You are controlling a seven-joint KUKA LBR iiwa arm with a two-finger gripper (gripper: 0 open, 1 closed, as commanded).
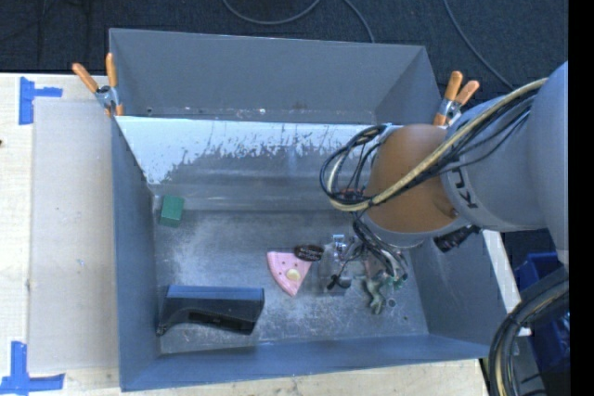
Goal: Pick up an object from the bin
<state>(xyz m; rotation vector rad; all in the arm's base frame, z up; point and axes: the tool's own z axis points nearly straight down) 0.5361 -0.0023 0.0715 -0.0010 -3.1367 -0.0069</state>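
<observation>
My gripper point(356, 275) hangs low over the bin floor at the right of the middle, under the orange wrist cover. Just left of it lies a pink wedge with yellow spots point(289, 272), flat on the floor. A small dark brown piece point(309, 251) sits between the wedge's top and the gripper. A small grey-green thing point(377, 294) lies at the gripper's lower right; I cannot tell whether the two touch.
A long black wedge-shaped block point(212, 308) lies at the front left of the bin. A small green cube point(171, 210) sits at the far left near the back wall. The arm and its cables cover the bin's right side.
</observation>
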